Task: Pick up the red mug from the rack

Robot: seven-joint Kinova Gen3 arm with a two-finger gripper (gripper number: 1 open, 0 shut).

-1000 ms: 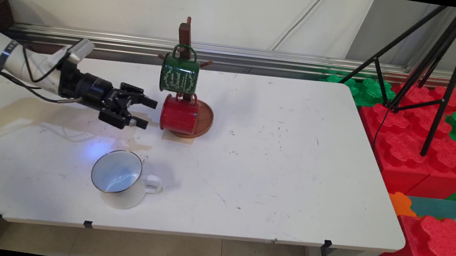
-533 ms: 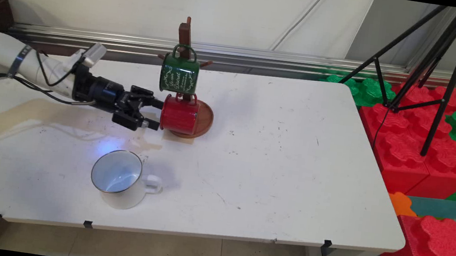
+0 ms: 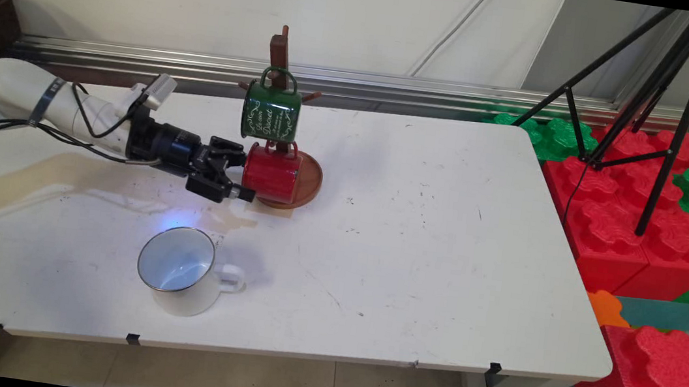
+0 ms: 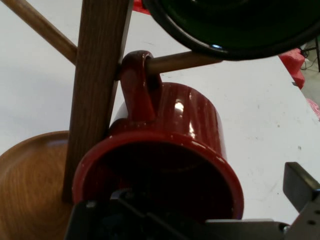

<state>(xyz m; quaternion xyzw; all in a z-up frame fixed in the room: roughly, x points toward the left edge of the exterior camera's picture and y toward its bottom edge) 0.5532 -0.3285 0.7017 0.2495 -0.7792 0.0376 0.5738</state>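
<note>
A white table point(image 3: 417, 242), scuffed and speckled with dark marks, carries two things directly. A wooden mug stand point(image 3: 309, 179) sits on its round base towards the back. A white enamel mug point(image 3: 180, 271) stands upright near the front edge, handle pointing right. The arm's yellowish shadow crosses the left side.

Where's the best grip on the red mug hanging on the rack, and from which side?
Grip the rim wall of the red mug, one finger inside and one outside, coming in from the mouth side, where the gripper sits. The mug hangs by its handle on a peg with its mouth facing the arm; the post blocks the handle side.
</note>
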